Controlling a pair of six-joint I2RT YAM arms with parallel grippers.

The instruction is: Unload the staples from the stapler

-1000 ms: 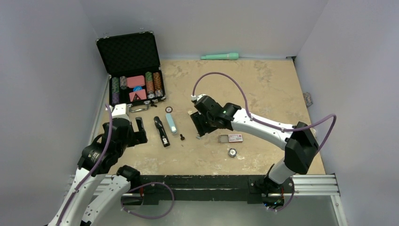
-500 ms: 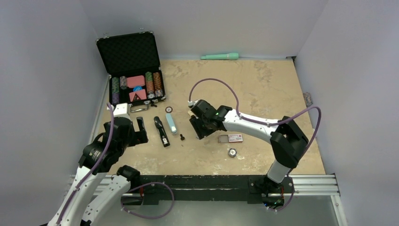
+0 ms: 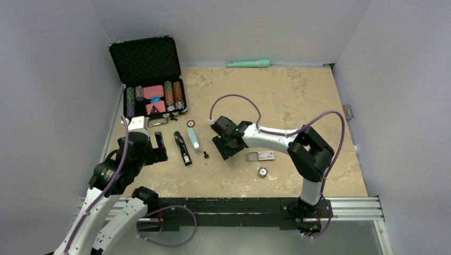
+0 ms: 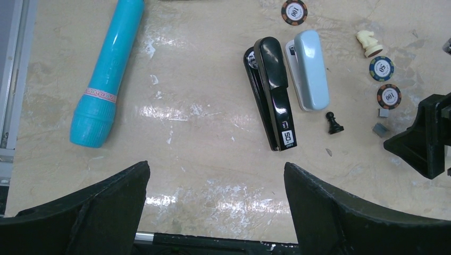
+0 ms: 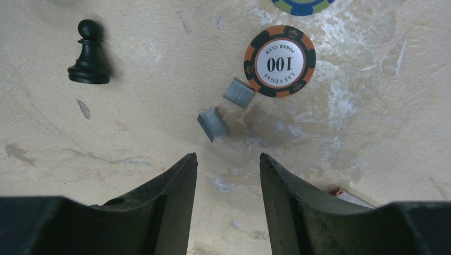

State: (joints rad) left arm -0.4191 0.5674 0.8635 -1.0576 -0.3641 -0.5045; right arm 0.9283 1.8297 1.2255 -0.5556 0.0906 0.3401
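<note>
Right gripper (image 5: 227, 164), jaws part-way apart and empty; just beyond its fingertips the staples (image 5: 213, 124) in two short strips, then orange poker chip (image 5: 280, 61), black pawn (image 5: 90, 53) leftward; left gripper (image 4: 215, 180) spread wide, black stapler (image 4: 274, 98) ahead.

Right gripper (image 5: 227, 162): gap between jaws free, bare table (image 5: 133, 133) just ahead. Staples (image 5: 213, 124) lie in two bits close in front, orange poker chip (image 5: 280, 61) just beyond them to the right. Black pawn (image 5: 90, 53) ahead-left, well apart, wide lane between. Left gripper (image 4: 217, 175): clear floor ahead, black stapler (image 4: 274, 98) front-right, blue torch (image 4: 109, 69) front-left
</note>
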